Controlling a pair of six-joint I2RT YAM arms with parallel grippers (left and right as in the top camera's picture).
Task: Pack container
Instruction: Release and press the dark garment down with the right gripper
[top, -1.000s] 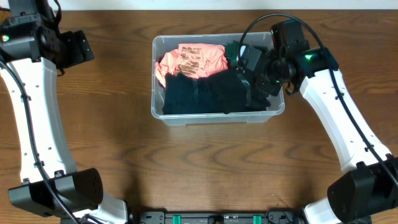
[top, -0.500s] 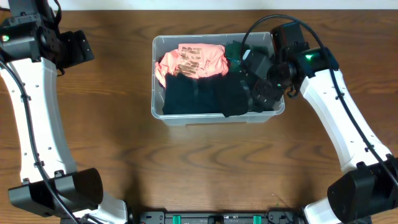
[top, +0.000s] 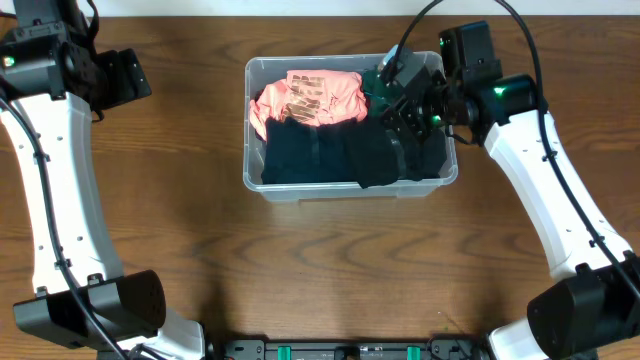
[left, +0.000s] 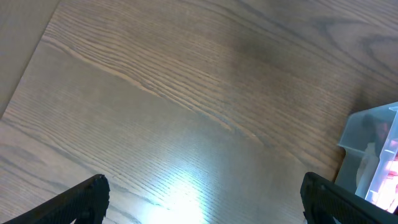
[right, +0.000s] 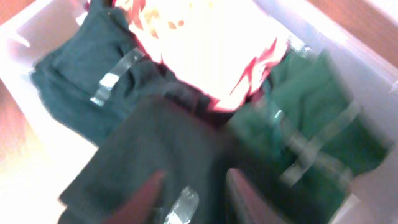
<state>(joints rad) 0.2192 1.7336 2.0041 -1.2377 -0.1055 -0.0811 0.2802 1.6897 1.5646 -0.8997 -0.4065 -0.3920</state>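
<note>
The clear plastic container (top: 350, 189) sits at the table's back middle, filled with folded clothes: a pink garment (top: 310, 95), dark teal garments (top: 320, 150) and a green one (top: 378, 85). My right gripper (top: 405, 97) hovers over the container's right end. In the blurred right wrist view its fingers (right: 196, 196) are apart and empty above a dark folded garment (right: 155, 143), with the pink garment (right: 199, 43) and the green one (right: 311, 106) beyond. My left gripper (top: 125, 78) is open and empty over bare table at the far left; its wrist view (left: 202, 199) shows the container's corner (left: 373, 143).
The wooden table (top: 330, 270) stretches in front of the container. Both arm bases stand at the table's front edge, left (top: 90, 310) and right (top: 580, 305).
My right gripper has lifted and moved slightly toward the back left, still over the garments. The left arm has not moved.
</note>
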